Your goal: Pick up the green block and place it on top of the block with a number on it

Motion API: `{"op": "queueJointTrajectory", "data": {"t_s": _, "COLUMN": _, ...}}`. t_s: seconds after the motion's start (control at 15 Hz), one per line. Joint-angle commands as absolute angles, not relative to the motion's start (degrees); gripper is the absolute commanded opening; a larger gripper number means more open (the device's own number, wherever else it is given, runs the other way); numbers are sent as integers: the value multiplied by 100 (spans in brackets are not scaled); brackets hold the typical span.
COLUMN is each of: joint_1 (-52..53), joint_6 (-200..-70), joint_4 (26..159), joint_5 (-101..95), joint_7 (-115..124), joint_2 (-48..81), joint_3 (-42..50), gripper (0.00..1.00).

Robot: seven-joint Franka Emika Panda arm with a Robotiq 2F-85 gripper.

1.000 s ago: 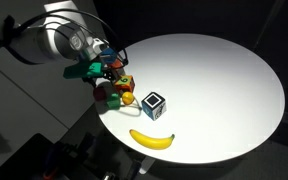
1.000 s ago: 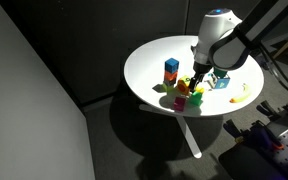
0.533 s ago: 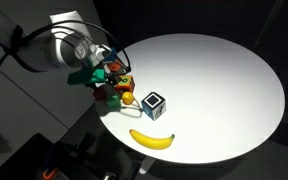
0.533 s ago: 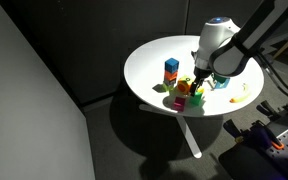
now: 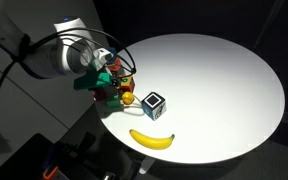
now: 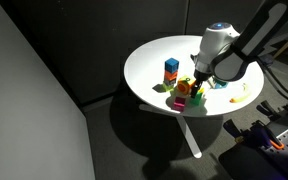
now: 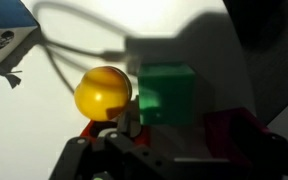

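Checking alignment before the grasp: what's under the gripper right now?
The wrist view shows the green block and a yellow ball on the white table. In both exterior views the gripper is above that spot.

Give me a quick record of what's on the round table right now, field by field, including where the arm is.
table: round, white
gripper: low over the cluster of blocks at the table's edge; jaws open
green block: right in front of the jaws in the wrist view; not gripped
yellow ball: close beside the green block
black and white cube: between the cluster and the banana
banana: lying alone near the edge
blue block: stacked on another block in the cluster
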State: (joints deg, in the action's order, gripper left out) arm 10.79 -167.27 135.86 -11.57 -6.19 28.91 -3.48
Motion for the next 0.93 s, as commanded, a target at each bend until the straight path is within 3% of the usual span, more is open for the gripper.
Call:
{"op": "queueJointTrajectory", "data": {"t_s": 0.0, "joint_1": 1057, "joint_6": -16911, "joint_4": 13514, "joint_5": -1294, "joint_7": -812, "joint_2": 3014, "joint_3": -335, "gripper": 100}}
{"op": "queueJointTrajectory", "data": {"t_s": 0.87, "joint_1": 979, "joint_6": -17252, "joint_4": 13524, "joint_5": -1236, "joint_7": -934, "joint_2": 3289, "joint_3": -356, "gripper": 100}}
